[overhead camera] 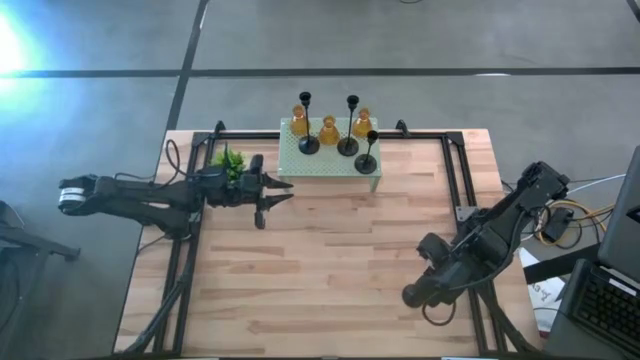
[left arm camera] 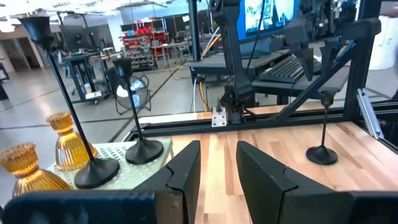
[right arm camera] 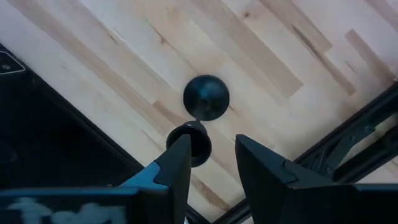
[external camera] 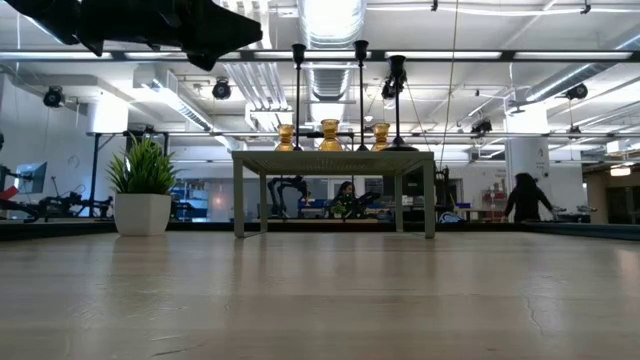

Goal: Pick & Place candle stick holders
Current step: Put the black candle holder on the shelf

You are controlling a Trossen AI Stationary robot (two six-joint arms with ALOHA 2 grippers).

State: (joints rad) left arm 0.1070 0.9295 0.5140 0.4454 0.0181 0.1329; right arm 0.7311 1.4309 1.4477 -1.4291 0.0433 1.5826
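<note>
Right pincer [right arm camera: 208, 165]: hanging above one black candle stick holder [right arm camera: 205, 98], fingers parted, gripping nothing; the holder is standing on the counter [overhead camera: 330, 260] at the pincer's 12 o'clock, apart. Left pincer [overhead camera: 272, 198]: hovering open beside the mint-green stand [overhead camera: 325, 165].

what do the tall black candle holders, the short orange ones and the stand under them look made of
Tall black holders: probably painted metal, given the thin stems, domed bases and dull dark finish.
Short orange holders: likely ribbed glass or clear plastic, since light glows through the amber body.
Stand: pale green sheet dotted with small holes, on thin legs; painted metal or plastic, hard to tell.
</note>
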